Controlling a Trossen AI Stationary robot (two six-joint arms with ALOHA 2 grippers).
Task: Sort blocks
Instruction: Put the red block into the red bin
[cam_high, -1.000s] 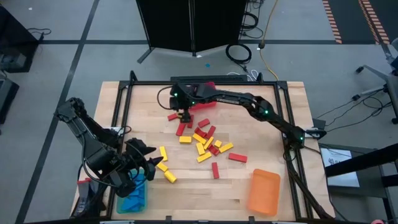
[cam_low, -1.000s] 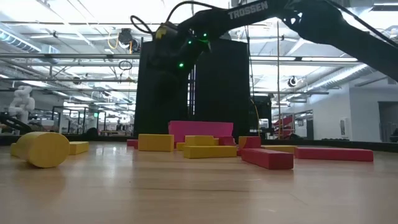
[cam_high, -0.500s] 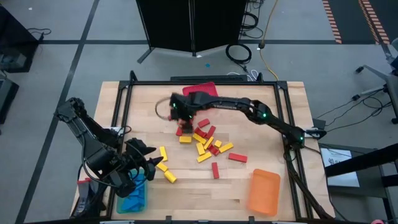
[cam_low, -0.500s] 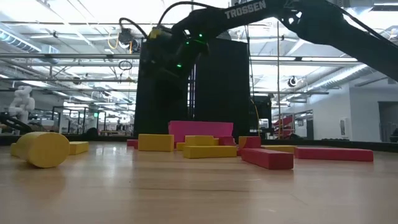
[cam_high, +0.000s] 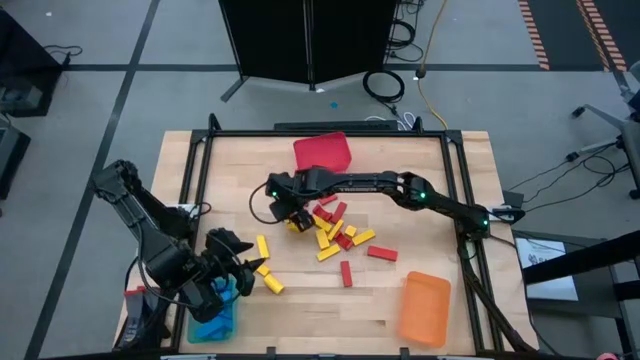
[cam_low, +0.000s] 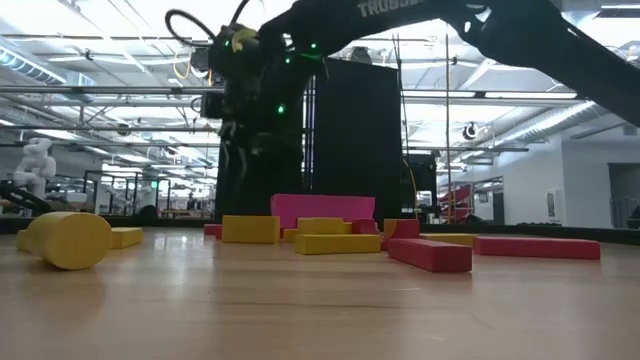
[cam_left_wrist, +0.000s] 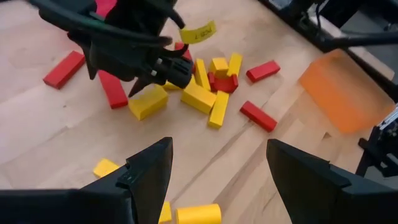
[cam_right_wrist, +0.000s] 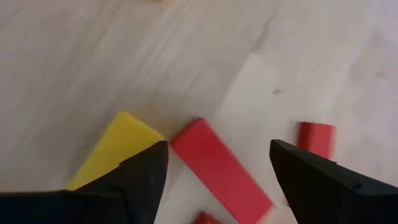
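Note:
Red and yellow blocks lie loose in a heap mid-table. My right gripper hangs open above the heap's left end, clear of the table in the low view. Its wrist view looks down on a red block lying flat, with a yellow block beside it. My left gripper is open near the table's near-left corner, next to the blue bin. Its wrist view looks toward the heap. Three yellow blocks lie close to it.
A red bin stands at the far side of the table and an orange bin at the near right. Single red blocks lie right of the heap. Bare wood shows along the near edge between the blue and orange bins.
My right gripper has swung from beside the red bin toward the table's near edge, and now hangs over the heap's left end. The red bin, earlier half covered by the arm, shows whole. My left arm has barely shifted.

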